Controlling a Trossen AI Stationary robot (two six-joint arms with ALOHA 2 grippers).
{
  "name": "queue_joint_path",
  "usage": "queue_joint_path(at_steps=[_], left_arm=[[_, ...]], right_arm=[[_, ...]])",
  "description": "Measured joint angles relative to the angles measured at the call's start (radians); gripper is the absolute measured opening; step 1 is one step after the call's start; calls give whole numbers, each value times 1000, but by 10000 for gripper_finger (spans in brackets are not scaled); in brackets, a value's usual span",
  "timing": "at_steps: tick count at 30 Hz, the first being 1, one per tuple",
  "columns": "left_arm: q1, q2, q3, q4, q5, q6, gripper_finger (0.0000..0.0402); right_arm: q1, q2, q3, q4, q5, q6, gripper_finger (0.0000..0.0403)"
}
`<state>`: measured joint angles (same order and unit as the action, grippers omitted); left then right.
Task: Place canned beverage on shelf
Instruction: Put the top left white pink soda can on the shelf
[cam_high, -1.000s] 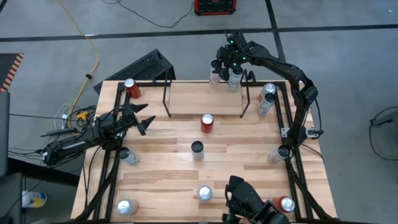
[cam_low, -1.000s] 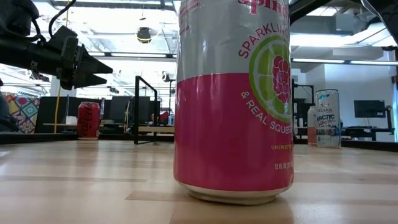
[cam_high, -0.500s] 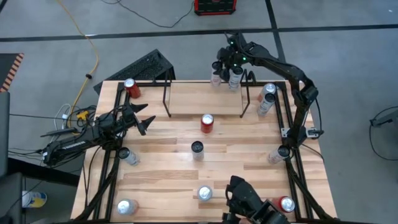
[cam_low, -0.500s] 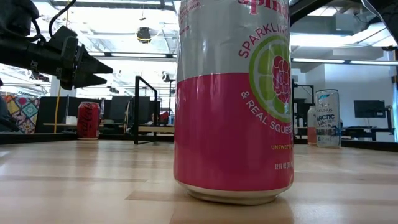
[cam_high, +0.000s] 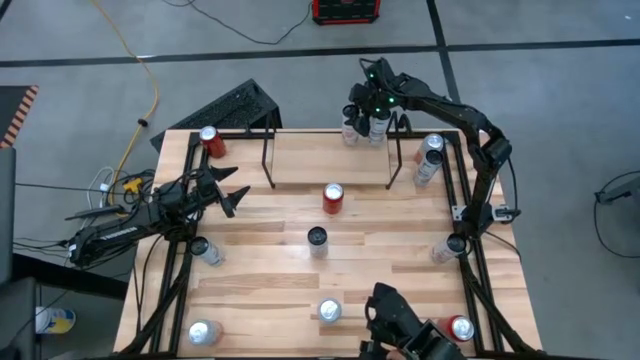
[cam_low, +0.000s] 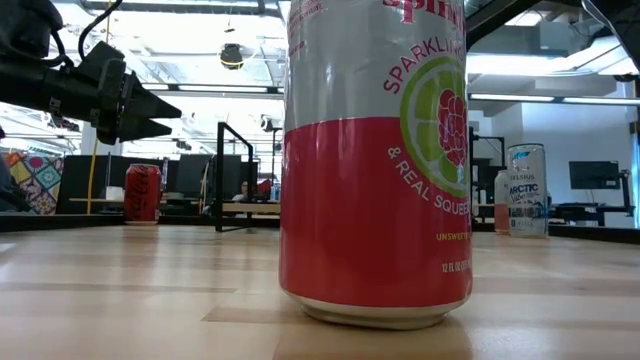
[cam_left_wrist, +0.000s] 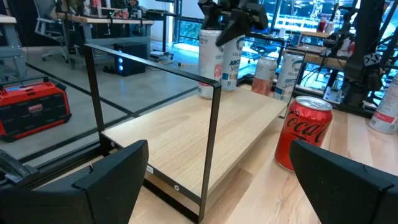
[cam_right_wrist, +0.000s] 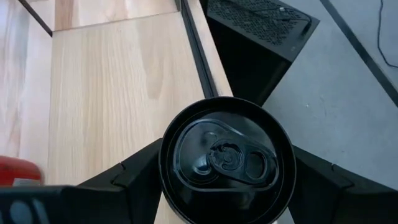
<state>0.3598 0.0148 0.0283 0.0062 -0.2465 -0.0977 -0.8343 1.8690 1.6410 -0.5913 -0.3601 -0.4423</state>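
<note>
The fingers (cam_right_wrist: 127, 177) of the right gripper (cam_high: 370, 108) are closing on either side of a black-topped aluminium beverage can (cam_right_wrist: 227, 155), pressing against its rim from both sides and holding it upright. The can is sitting near the far right corner of the shelf (cam_high: 330, 158), a low rack of thin black metal rods around a light wood board, which is standing at the far middle of the wooden counter (cam_high: 260, 265). Whether the can's base is touching the board cannot be told. A second dark-topped can (cam_high: 350, 128) is standing just beside it on the right. The left gripper (cam_high: 232, 197) is hovering over the left side of the counter, level with the shelf's near edge, with its fingers (cam_left_wrist: 112, 177) spread wide and holding nothing. A red cola can (cam_left_wrist: 305, 130) is standing upright on the counter just in front of the shelf's near edge, and a dark-topped can (cam_high: 317, 238) is standing nearer, at the counter's middle. A pink and silver sparkling-water can (cam_low: 375, 160) is standing upright at the near edge.
</note>
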Motion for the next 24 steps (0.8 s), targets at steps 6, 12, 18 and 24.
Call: queue_joint_path(at_steps=[6,12,18,24], left_arm=[[0,0,0,0,0,0,374],[0,0,0,0,0,0,374],[0,0,0,0,0,0,374],[0,0,0,0,0,0,374]], right_arm=[[-12,0,0,-3,0,5,292],[-12,-1,-22,13,-4,5,292],[-12,-4,-38,18,-11,6,292],[-12,-4,-39,13,-10,8,292]])
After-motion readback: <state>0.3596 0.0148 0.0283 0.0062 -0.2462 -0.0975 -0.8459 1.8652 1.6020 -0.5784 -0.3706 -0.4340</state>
